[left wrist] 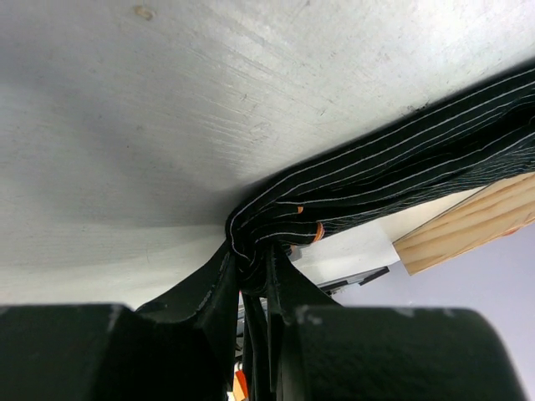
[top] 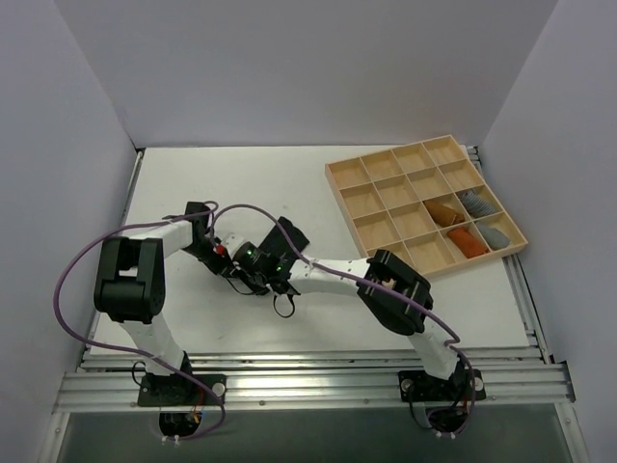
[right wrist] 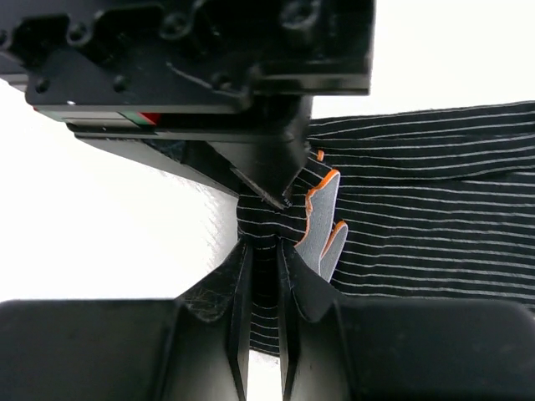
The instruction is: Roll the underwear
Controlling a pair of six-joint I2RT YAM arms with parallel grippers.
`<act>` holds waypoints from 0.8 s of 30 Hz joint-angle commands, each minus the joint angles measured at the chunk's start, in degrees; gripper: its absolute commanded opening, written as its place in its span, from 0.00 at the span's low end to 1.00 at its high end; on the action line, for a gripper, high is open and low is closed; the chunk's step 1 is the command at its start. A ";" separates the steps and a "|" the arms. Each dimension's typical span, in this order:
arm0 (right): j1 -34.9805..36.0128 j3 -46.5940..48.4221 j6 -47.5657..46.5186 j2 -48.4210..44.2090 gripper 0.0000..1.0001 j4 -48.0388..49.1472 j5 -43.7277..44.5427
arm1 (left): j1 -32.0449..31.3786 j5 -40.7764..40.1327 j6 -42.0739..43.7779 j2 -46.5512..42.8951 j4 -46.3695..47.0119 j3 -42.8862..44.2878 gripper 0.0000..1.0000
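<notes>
While my left gripper and right gripper meet over the table from above, the left wrist view shows one clenched on the bunched underwear, the right wrist view the other pinching it too; opposing pulls, I judge, could unravel it.

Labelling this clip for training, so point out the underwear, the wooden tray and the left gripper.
underwear (right wrist: 418, 209): right wrist view, on the flat striped fabric.
wooden tray (top: 390, 151): top view, on its far rim.
left gripper (left wrist: 251, 263): left wrist view, between the fingertips.
</notes>
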 commanded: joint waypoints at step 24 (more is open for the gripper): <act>-11.94 -11.88 21.75 4.10 0.00 14.94 -43.45 | 0.22 -11.24 4.46 -9.56 -6.94 1.10 0.63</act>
